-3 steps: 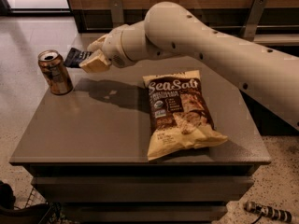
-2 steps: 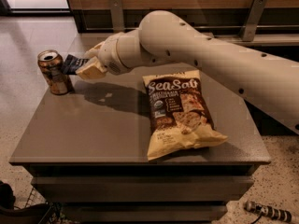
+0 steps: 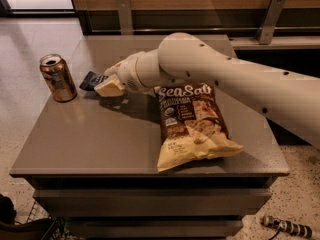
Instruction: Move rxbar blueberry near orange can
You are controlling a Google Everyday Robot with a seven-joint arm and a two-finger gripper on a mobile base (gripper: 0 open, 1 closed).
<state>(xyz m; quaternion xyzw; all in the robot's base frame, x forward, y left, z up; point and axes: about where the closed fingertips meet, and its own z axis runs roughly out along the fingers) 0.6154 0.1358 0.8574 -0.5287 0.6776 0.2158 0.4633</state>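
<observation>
Locate the gripper (image 3: 103, 85) low over the rear left part of the table (image 3: 100, 144), at the end of the smooth cream-coloured arm (image 3: 225, 79) reaching in from the right. Its fingers are opening to release one end of the rxbar blueberry (image 3: 91, 80); the rest of the bar projects left of the gripper, toward the orange can (image 3: 58, 78). The bar is a small, flat, dark navy wrapper, just beside the can with a narrow gap between them. You cannot tell whether the bar touches the tabletop. The can stands upright, coppery and reflective, with a silver top rim. Right of the gripper, a glossy yellow-and-brown chip bag (image 3: 192, 129) lies flat on the matte grey surface.
</observation>
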